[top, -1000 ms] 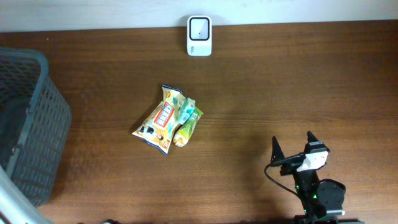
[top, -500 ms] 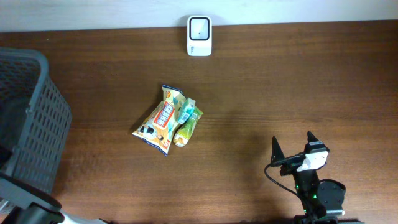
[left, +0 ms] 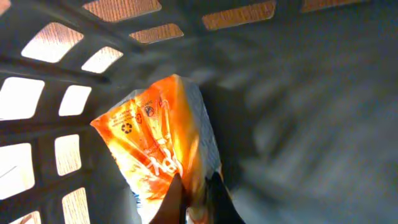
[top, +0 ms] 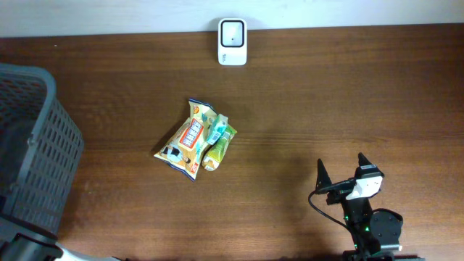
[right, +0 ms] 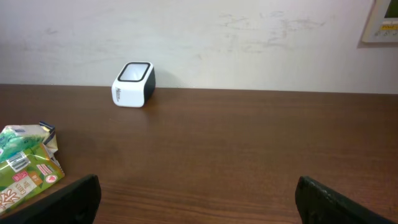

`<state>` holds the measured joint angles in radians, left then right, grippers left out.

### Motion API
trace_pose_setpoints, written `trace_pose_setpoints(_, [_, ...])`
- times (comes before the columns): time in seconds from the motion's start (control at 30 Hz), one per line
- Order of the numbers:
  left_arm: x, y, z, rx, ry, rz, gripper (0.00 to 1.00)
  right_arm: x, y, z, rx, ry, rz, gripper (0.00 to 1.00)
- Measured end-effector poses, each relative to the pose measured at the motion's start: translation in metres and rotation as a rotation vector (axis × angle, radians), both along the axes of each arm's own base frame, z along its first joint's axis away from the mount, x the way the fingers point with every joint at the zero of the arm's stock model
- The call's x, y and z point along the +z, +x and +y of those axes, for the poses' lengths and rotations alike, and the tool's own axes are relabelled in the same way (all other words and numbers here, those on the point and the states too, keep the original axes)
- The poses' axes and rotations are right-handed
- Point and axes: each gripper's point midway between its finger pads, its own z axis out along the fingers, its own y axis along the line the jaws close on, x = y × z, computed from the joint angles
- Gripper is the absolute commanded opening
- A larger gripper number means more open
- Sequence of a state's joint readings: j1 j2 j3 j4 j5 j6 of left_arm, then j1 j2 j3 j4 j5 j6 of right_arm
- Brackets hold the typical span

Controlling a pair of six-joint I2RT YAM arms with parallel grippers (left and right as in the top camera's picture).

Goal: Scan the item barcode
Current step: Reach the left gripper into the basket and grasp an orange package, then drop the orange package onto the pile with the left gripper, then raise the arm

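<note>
Left gripper is pinched on an orange packet down in the basket, so I can set it down there; right gripper stands wide open, parked clear of that path.

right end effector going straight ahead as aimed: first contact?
Way looks free over the brown wooden table; the open right end effector faces the white wall beyond the far edge. The small white-and-black scanner box and the green snack packets sit off to its left. Depth unclear.
</note>
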<state>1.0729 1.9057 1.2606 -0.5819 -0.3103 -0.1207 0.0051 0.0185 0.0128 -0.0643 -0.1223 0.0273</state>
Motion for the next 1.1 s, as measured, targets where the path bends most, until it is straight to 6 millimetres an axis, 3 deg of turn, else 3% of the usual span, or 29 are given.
trace_pose_setpoints(0.07, [0.000, 0.003, -0.001, -0.005, -0.014, -0.016, 0.00, 0.000, 0.000, 0.000, 0.000, 0.000, 0.000, 0.99])
trace_pose_setpoints(0.13, [0.004, 0.020, -0.009, -0.044, -0.065, -0.114, 0.00, 0.000, 0.000, 0.000, 0.000, 0.000, 0.000, 0.99])
trace_pose_setpoints(0.2, [0.029, 0.054, -0.018, -0.120, -0.088, -0.274, 0.00, 0.000, 0.000, 0.000, 0.000, 0.000, 0.000, 0.99])
trace_pose_setpoints(0.3, [0.159, 0.131, -0.048, -0.376, 0.078, -0.584, 0.00, 0.000, 0.000, 0.000, 0.000, 0.000, 0.000, 0.99])
trace_pose_setpoints(0.33, [0.208, 0.157, -0.077, -0.491, 0.154, -0.656, 0.00, 0.000, 0.000, 0.000, 0.000, 0.001, 0.000, 0.99])
trace_pose_setpoints(0.37, [0.259, 0.182, -0.120, -0.624, 0.225, -0.727, 0.00, 0.000, 0.000, 0.000, 0.000, 0.000, 0.000, 0.99])
trace_pose_setpoints(0.43, [0.308, 0.200, -0.168, -0.754, 0.291, -0.762, 0.00, 0.000, 0.000, 0.000, 0.000, 0.001, 0.000, 0.99])
trace_pose_setpoints(0.5, [0.344, 0.226, -0.239, -0.938, 0.302, -0.790, 0.00, 0.000, 0.000, 0.000, 0.000, 0.001, 0.000, 0.99])
trace_pose_setpoints(0.53, [0.345, 0.231, -0.267, -1.002, 0.279, -0.779, 0.00, 0.000, 0.000, 0.000, 0.000, 0.001, 0.000, 0.99])
trace_pose_setpoints(0.57, [0.336, 0.238, -0.310, -1.107, 0.222, -0.755, 0.00, 0.000, 0.000, 0.000, 0.000, 0.000, 0.000, 0.99])
trace_pose_setpoints(0.63, [0.314, 0.246, -0.356, -1.225, 0.139, -0.700, 0.00, 0.000, 0.000, 0.000, 0.000, 0.000, 0.000, 0.99])
trace_pose_setpoints(0.67, [0.297, 0.249, -0.385, -1.303, 0.081, -0.651, 0.00, 0.000, 0.000, 0.000, 0.000, 0.000, 0.000, 0.99])
trace_pose_setpoints(0.7, [0.266, 0.258, -0.426, -1.414, -0.007, -0.574, 0.00, 0.000, 0.000, 0.000, 0.000, 0.000, 0.000, 0.99])
trace_pose_setpoints(0.9, [0.140, 0.269, -0.505, -1.612, -0.246, -0.239, 0.00, 0.000, 0.000, 0.000, 0.000, 0.001, 0.000, 0.99])
trace_pose_setpoints(1.07, [0.073, 0.244, -0.541, -1.672, -0.387, -0.010, 0.00, 0.000, 0.000, 0.000, 0.000, 0.000, 0.000, 0.99])
trace_pose_setpoints(1.1, [0.066, 0.240, -0.547, -1.683, -0.400, 0.013, 0.04, 0.000, 0.000, 0.000, 0.000, 0.000, 0.000, 0.99])
